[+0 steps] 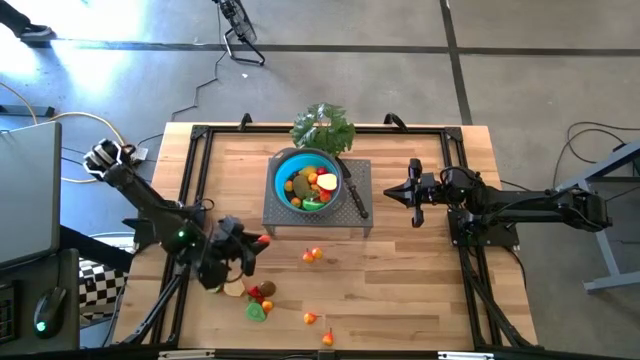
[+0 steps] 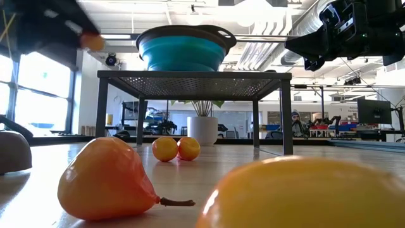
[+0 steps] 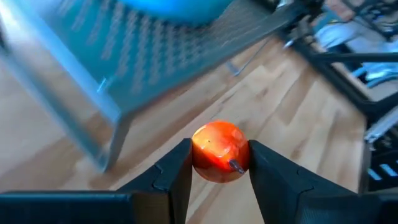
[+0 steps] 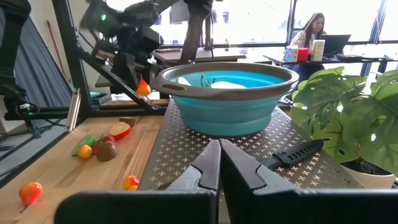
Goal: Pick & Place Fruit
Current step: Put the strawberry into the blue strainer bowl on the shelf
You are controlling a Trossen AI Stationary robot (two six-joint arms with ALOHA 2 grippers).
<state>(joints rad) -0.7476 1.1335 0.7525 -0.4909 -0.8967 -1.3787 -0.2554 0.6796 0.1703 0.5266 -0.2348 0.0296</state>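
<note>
An orange-red round fruit (image 3: 214, 146) sits between the fingers of my left gripper (image 3: 219, 163), which hangs above the table's near left part (image 1: 256, 243), short of the grey mesh stand (image 1: 318, 216). The blue bowl (image 1: 305, 181) on that stand holds several small fruits (image 1: 312, 186). More fruits lie on the wood: two orange ones (image 1: 313, 255), a red, brown and green cluster (image 1: 259, 298), and two orange ones near the front edge (image 1: 318, 328). My right gripper (image 1: 389, 192) is shut with nothing in it, held level just right of the stand. My left gripper pinches the orange-red fruit by two opposite sides (image 3: 198, 154) between its two fingers (image 3: 177, 171). The fingers slant downward, pointing toward the stand. The fruit is lifted clear of the table (image 4: 143, 87), its short dark stem (image 3: 237, 165) turned toward the wrist.
A black-handled knife (image 1: 356, 196) lies on the stand right of the bowl. A leafy green plant (image 1: 323, 127) stands behind the stand at the far edge. Black frame rails (image 1: 190, 170) run along the table's sides. Bare wood lies between the stand and the near fruits.
</note>
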